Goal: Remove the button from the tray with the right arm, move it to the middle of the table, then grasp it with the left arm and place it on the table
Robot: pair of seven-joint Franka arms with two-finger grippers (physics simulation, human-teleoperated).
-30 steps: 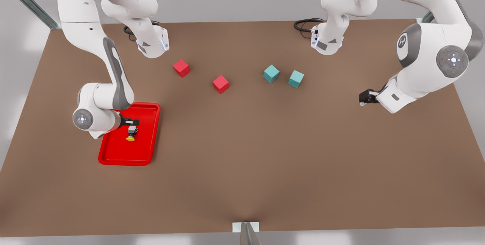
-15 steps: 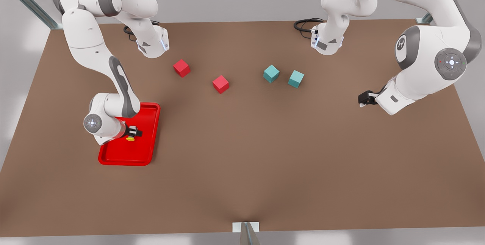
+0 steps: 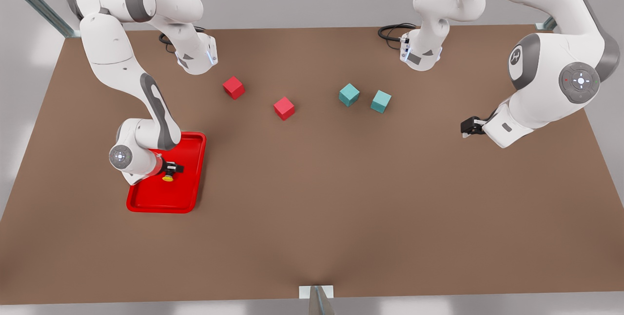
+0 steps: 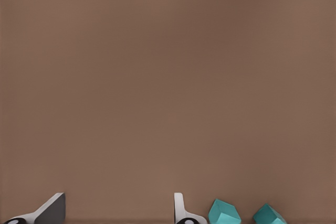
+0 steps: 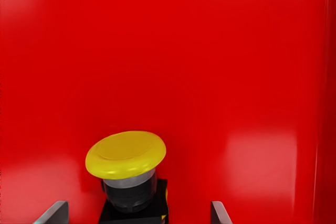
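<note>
Right wrist view: the right gripper (image 5: 134,214) stands spread wide around the button (image 5: 127,169), fingertips clear of its body, over the tray (image 5: 252,51). Above bare table (image 4: 168,77), the left gripper (image 4: 118,211) waits, spread, two teal cubes (image 4: 224,212) beside one fingertip. No legible writing anywhere.

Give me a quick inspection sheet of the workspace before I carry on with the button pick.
Surface: brown table, flat.
Job's things: button lies in the red tray, yellow cap visible.
Clutter: two red cubes and two teal cubes toward the far edge.
Grippers: right pincer down in the tray, fingers open either side of the button; left pincer waits open over bare table.
Cables: black loops by the arm bases.
Surroundings: metal frame struts at the table corners.
</note>
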